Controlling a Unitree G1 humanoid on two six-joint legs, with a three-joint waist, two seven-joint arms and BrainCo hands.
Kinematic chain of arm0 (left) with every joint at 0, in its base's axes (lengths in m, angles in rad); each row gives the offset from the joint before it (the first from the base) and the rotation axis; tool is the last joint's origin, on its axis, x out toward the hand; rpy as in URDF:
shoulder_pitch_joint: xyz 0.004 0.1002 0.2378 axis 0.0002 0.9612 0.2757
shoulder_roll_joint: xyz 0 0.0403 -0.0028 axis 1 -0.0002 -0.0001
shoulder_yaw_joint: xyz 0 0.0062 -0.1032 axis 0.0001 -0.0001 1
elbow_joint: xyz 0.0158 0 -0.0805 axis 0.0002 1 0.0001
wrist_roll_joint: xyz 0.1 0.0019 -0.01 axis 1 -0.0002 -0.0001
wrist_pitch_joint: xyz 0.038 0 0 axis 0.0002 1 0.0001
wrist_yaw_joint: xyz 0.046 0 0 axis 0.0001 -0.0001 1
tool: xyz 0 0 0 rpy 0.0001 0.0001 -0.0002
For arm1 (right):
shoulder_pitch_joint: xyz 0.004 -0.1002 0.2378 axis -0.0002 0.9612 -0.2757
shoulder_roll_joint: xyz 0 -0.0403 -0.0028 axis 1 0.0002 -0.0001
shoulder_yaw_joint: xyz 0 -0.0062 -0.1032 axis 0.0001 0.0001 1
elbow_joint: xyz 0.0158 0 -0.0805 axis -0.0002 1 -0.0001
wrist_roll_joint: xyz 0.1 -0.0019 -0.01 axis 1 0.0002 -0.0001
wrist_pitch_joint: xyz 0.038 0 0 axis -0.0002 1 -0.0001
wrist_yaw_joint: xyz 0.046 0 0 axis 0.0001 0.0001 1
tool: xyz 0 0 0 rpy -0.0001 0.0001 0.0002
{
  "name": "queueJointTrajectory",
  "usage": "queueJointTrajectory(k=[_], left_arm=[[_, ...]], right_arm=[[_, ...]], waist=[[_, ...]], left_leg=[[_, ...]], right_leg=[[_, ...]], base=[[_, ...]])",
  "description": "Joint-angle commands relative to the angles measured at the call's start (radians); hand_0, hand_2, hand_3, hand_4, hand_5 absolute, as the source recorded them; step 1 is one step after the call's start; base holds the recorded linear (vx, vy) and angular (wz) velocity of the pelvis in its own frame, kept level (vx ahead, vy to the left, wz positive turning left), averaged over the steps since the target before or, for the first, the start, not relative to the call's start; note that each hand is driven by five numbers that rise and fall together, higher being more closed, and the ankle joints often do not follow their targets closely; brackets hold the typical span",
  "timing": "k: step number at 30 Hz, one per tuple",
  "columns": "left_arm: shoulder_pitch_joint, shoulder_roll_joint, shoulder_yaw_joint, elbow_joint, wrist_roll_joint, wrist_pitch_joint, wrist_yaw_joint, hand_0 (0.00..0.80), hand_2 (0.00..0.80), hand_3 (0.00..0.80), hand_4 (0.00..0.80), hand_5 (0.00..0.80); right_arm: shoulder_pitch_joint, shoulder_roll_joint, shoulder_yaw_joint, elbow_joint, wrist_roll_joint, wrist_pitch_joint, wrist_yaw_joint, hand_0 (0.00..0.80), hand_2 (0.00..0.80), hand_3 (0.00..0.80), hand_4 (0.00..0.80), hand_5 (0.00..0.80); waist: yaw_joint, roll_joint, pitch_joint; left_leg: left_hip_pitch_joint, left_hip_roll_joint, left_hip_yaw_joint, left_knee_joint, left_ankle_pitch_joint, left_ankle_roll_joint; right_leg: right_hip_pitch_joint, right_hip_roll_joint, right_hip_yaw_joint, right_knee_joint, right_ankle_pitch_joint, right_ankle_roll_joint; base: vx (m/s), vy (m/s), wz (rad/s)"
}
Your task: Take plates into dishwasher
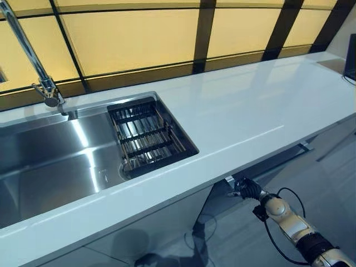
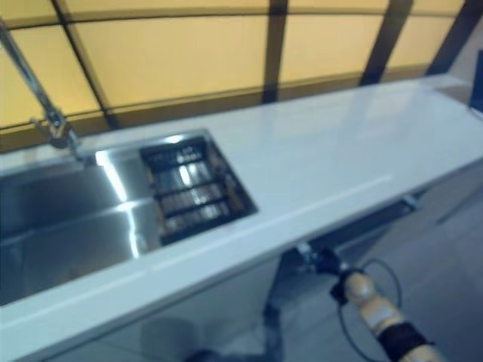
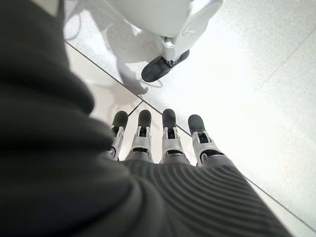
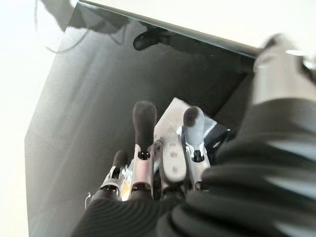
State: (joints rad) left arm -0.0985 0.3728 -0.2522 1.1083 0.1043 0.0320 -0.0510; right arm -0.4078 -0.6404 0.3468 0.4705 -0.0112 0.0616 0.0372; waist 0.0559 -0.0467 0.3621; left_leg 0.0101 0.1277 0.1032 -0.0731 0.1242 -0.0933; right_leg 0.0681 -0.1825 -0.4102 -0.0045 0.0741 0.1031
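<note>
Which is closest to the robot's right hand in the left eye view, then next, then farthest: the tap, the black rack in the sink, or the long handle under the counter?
From the right hand:
1. Long handle, just beyond the hand, under the counter edge.
2. Black rack, in the sink's right end.
3. Tap, behind the sink, far left.
</note>
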Motion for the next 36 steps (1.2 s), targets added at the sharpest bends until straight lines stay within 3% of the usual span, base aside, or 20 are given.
queueJointTrajectory(k=[1,8,10,14,15,16,17,21,22,23,27,28,29,33,34,36], left_arm=[[0.014,0.037,-0.013,0.007,0.007,-0.020,-0.001,0.000,0.000,0.000,0.000,0.000],[0.027,0.026,-0.012,0.002,-0.021,-0.029,0.028,0.000,0.000,0.000,0.000,0.000],[0.035,0.018,-0.011,-0.003,-0.034,-0.032,0.037,0.000,0.000,0.000,0.000,0.000],[0.029,0.020,-0.017,-0.006,-0.052,-0.020,0.051,0.000,0.000,0.000,0.000,0.000],[0.023,0.022,-0.017,-0.006,-0.055,-0.016,0.058,0.000,0.000,0.000,0.000,0.000],[0.001,0.028,-0.025,0.001,-0.068,-0.011,0.065,0.000,0.000,0.000,0.000,0.000],[-0.011,0.030,-0.028,0.005,-0.074,-0.013,0.067,0.000,0.000,0.000,0.000,0.000],[-0.036,0.031,-0.037,0.000,-0.065,0.007,0.068,0.000,0.000,0.000,0.000,0.000],[-0.037,0.031,-0.040,0.003,-0.052,0.012,0.068,0.000,0.000,0.000,0.000,0.000],[-0.038,0.031,-0.039,0.009,-0.045,0.013,0.068,0.000,0.000,0.000,0.000,0.000],[-0.045,0.026,-0.048,0.026,-0.039,0.002,0.068,0.000,0.000,0.000,0.000,0.000],[-0.050,0.024,-0.064,0.037,-0.038,-0.011,0.068,0.000,0.000,0.000,0.000,0.000],[-0.053,0.010,-0.074,0.037,-0.039,-0.021,0.074,0.000,0.000,0.000,0.000,0.000],[-0.027,-0.025,-0.076,0.028,-0.059,-0.042,0.071,0.000,0.000,0.000,0.000,0.000],[-0.003,-0.043,-0.075,0.033,-0.055,-0.036,0.063,0.000,0.000,0.000,0.000,0.000],[0.024,-0.056,-0.062,0.050,-0.049,-0.028,0.063,0.000,0.000,0.000,0.000,0.000]], right_arm=[[-0.029,0.057,-0.038,-0.117,-0.025,-0.138,-0.057,0.000,0.000,0.000,0.000,0.000],[0.171,0.167,-0.064,-0.110,0.012,-0.162,-0.074,0.000,0.000,0.000,0.000,0.000],[0.233,0.195,-0.063,-0.089,0.001,-0.163,-0.064,0.000,0.000,0.000,0.000,0.000],[0.289,0.227,-0.053,-0.061,0.018,-0.171,-0.058,0.000,0.000,0.000,0.000,0.000],[0.300,0.231,-0.046,-0.052,0.019,-0.177,-0.063,0.000,0.000,0.000,0.000,0.000],[0.319,0.239,-0.037,-0.033,0.025,-0.184,-0.066,0.000,0.000,0.000,0.000,0.000],[0.332,0.242,-0.034,-0.021,0.024,-0.185,-0.067,0.000,0.000,0.000,0.000,0.000],[0.349,0.260,-0.029,0.033,0.059,-0.197,-0.077,0.000,0.000,0.000,0.000,0.000],[0.340,0.268,-0.024,0.063,0.074,-0.208,-0.089,0.000,0.000,0.000,0.000,0.000],[0.329,0.273,-0.020,0.079,0.080,-0.214,-0.095,0.000,0.000,0.000,0.000,0.000],[0.290,0.271,-0.003,0.107,0.103,-0.237,-0.114,0.000,0.000,0.000,0.000,0.000],[0.287,0.271,-0.001,0.110,0.103,-0.241,-0.121,0.000,0.000,0.000,0.000,0.000],[0.277,0.262,0.001,0.120,0.096,-0.243,-0.122,0.000,0.000,0.000,0.000,0.000],[0.273,0.258,0.001,0.158,0.088,-0.243,-0.108,0.000,0.000,0.000,0.000,0.000],[0.278,0.258,-0.005,0.198,0.100,-0.242,-0.090,0.000,0.000,0.000,0.000,0.000],[0.290,0.263,-0.014,0.230,0.126,-0.230,-0.071,0.000,0.000,0.000,0.000,0.000]], waist=[[0.066,-0.023,-0.076],[0.047,-0.038,-0.065],[0.037,-0.040,-0.071],[0.023,-0.046,-0.077],[0.014,-0.044,-0.080],[-0.006,-0.040,-0.087],[-0.015,-0.039,-0.093],[-0.020,-0.035,-0.121],[-0.012,-0.035,-0.138],[-0.006,-0.035,-0.146],[0.010,-0.018,-0.161],[0.013,-0.014,-0.165],[0.016,0.009,-0.168],[0.016,0.041,-0.168],[0.012,0.050,-0.168],[0.008,0.045,-0.169]], left_leg=[[-0.003,-0.043,0.046,0.045,-0.112,0.100],[-0.027,-0.096,0.039,0.052,-0.150,0.145],[-0.033,-0.112,0.034,0.039,-0.152,0.154],[-0.040,-0.124,0.009,0.022,-0.148,0.161],[-0.045,-0.124,-0.004,0.015,-0.145,0.160],[-0.061,-0.130,-0.041,0.015,-0.142,0.167],[-0.069,-0.137,-0.065,0.013,-0.138,0.171],[-0.089,-0.163,-0.125,0.006,-0.114,0.174],[-0.099,-0.173,-0.146,0.003,-0.093,0.169],[-0.104,-0.179,-0.155,0.003,-0.084,0.166],[-0.150,-0.183,-0.165,0.009,-0.047,0.139],[-0.190,-0.188,-0.153,0.019,-0.028,0.130],[-0.226,-0.180,-0.131,0.030,0.006,0.095],[-0.243,-0.166,-0.075,0.018,0.059,0.044],[-0.244,-0.157,-0.029,0.014,0.056,0.033],[-0.225,-0.157,-0.047,0.074,0.028,0.034]], right_leg=[[-0.021,-0.138,0.078,0.259,0.015,0.095],[-0.078,-0.163,0.154,0.324,0.100,0.109],[-0.091,-0.161,0.173,0.326,0.138,0.111],[-0.098,-0.146,0.208,0.306,0.145,0.108],[-0.105,-0.120,0.239,0.309,0.131,0.103],[-0.116,-0.060,0.306,0.323,0.094,0.088],[-0.118,-0.028,0.335,0.335,0.075,0.081],[-0.105,0.068,0.371,0.370,0.029,0.063],[-0.091,0.109,0.373,0.375,-0.006,0.054],[-0.080,0.124,0.375,0.366,-0.027,0.049],[-0.033,0.145,0.386,0.280,-0.123,0.010],[-0.011,0.157,0.403,0.245,-0.150,-0.006],[0.014,0.195,0.404,0.178,-0.219,-0.047],[0.061,0.227,0.393,0.108,-0.204,-0.073],[0.083,0.231,0.385,0.084,-0.192,-0.081],[0.086,0.216,0.365,0.063,-0.173,-0.088]], base=[[0.080,0.161,0.17],[0.061,0.201,0.14],[0.039,0.200,0.17],[-0.030,0.100,0.14],[-0.131,0.029,0.15],[-0.152,0.019,0.38],[-0.187,0.007,0.63],[-0.181,-0.037,0.72],[-0.320,-0.106,0.73],[-0.318,-0.109,0.54],[-0.373,-0.094,0.21],[-0.417,-0.061,0.07],[-0.498,-0.048,0.08],[-0.342,-0.003,0.16],[-0.392,0.036,0.13],[-0.362,0.056,0.23]])
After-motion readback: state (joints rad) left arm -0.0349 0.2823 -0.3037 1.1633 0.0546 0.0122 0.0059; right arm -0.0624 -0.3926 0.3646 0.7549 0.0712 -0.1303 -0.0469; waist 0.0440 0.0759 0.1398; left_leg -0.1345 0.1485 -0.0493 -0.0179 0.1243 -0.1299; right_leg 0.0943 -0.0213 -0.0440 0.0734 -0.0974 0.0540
